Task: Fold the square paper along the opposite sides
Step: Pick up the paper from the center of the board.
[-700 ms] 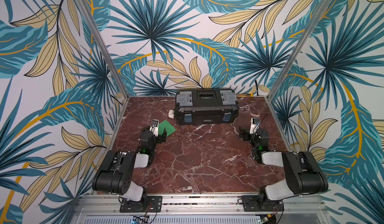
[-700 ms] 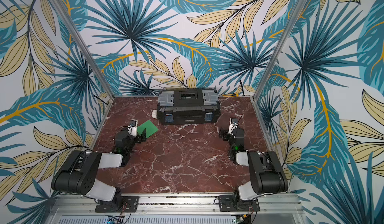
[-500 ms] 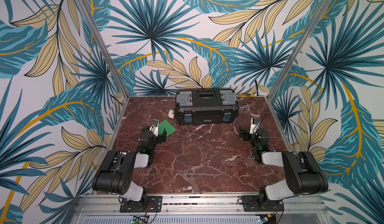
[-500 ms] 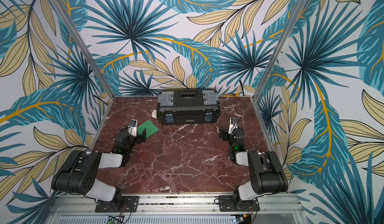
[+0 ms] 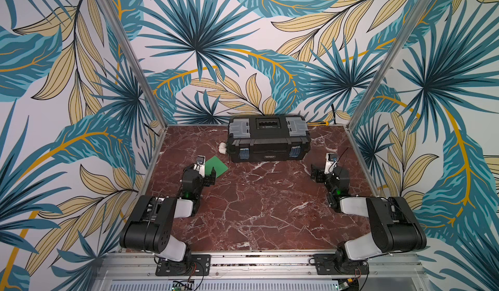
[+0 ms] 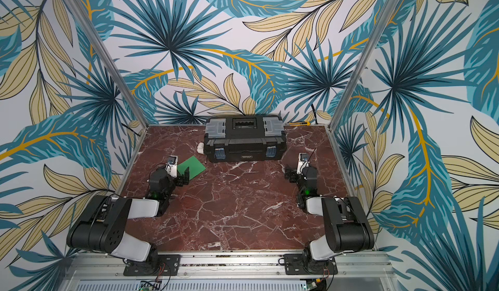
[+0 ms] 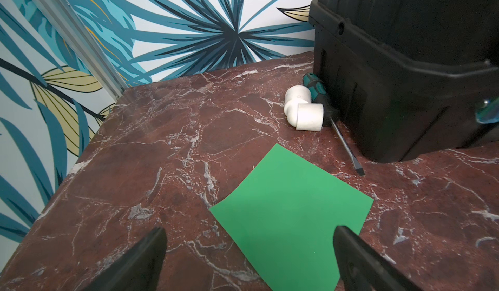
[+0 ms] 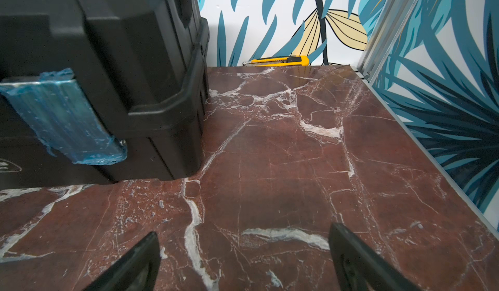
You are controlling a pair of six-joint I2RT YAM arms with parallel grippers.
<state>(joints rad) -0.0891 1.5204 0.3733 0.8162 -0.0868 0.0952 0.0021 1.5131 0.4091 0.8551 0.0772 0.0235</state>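
1. One square paper (image 7: 291, 214), bright green and unfolded, lies flat on the far left part of the marble table (image 5: 256, 203). It is just near-left of the black toolbox (image 5: 267, 138), with one corner pointing towards it.
2. Spread wide at the sheet's near edge, the left gripper (image 7: 249, 231) pinches nothing. I judge it is poised there to catch an edge for the fold. Neither fingertip touches the paper.
3. Well apart on the right, the right gripper (image 8: 244, 233) is equally spread and empty over bare marble. It looks idle to me.
4. Only the left wrist view shows clearly a white pipe elbow (image 7: 302, 108) and a screwdriver (image 7: 337, 125) by the toolbox's left end. Both top views reduce them to specks.
5. The right wrist view shows no paper, but it shows a yellow utility knife (image 8: 278, 60) at the far wall.
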